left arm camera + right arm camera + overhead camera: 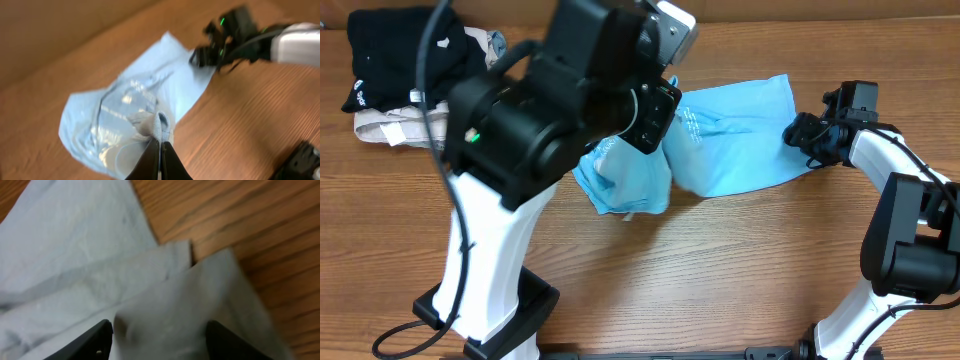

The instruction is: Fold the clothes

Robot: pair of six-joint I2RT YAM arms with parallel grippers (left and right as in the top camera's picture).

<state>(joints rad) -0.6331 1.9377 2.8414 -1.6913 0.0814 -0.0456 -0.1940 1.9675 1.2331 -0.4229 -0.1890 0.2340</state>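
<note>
While the left fingers (159,152) are pressing fully together, they are pinching a raised fold of the light blue T-shirt (125,100) right at their tips. The cloth is bunching into a small ridge that is standing up between them. Beyond those tips the rest of the T-shirt is spreading out over the wooden counter (250,115). Faint white print is showing through the thin fabric just ahead of the pinch. The garment's far edge is reaching out to where the right fingers (807,133) are sitting, right at the cloth's border.

Seen from the right wrist, those fingers are standing well apart and are clamping nothing. A folded layer of the pale fabric is lying in the gap between them, though whether it is touching either pad I cannot tell. Its hem is running away ahead of the tips, and bare counter is showing beyond it.

From overhead, the left arm (510,150) is covering the part of the T-shirt where the pinch is happening, so the grip itself is hidden in that view. A black garment (390,55) and a beige garment (385,128) are lying together on the counter, well apart from both pairs of fingers.
</note>
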